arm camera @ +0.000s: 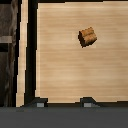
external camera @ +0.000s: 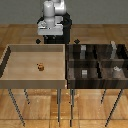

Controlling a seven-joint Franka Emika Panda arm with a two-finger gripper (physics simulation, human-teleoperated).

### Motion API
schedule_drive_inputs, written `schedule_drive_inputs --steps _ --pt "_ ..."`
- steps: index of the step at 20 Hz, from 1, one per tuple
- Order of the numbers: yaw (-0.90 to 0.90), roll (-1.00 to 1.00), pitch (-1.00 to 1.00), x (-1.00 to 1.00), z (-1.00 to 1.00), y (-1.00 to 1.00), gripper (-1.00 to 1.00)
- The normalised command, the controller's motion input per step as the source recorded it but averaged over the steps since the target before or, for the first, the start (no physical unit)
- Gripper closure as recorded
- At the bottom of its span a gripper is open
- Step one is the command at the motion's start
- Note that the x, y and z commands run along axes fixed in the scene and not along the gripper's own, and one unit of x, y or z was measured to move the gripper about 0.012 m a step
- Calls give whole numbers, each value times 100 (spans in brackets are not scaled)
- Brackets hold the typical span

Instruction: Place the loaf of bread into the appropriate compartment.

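writing: we read no legible text or brand in either view.
loaf of bread (external camera: 40, 66): we see it lying alone mid-floor of the light wooden tray (external camera: 10, 50), clear of every wall; the wrist view shows it (arm camera: 87, 36) tilted.
neighbours: dark compartment organiser (external camera: 70, 70) just beside the tray, on the exterior view's right, with small grey blocks (external camera: 84, 73) inside.
fingers (arm camera: 63, 103): spread apart, pinching nothing, tips only at the frame edge.

Even, diffuse light; faint shadows under table legs; low-resolution renders, soft blur, no glare.
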Motion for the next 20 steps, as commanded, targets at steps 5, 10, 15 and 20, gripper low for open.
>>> schedule_drive_inputs --steps 5,10,15,20 --pt "0 0 0 0 0 -20 -100" --pt "0 0 0 0 0 -80 -100" --pt "0 0 0 60 0 0 -100" --pt "0 0 0 100 0 0 -100"
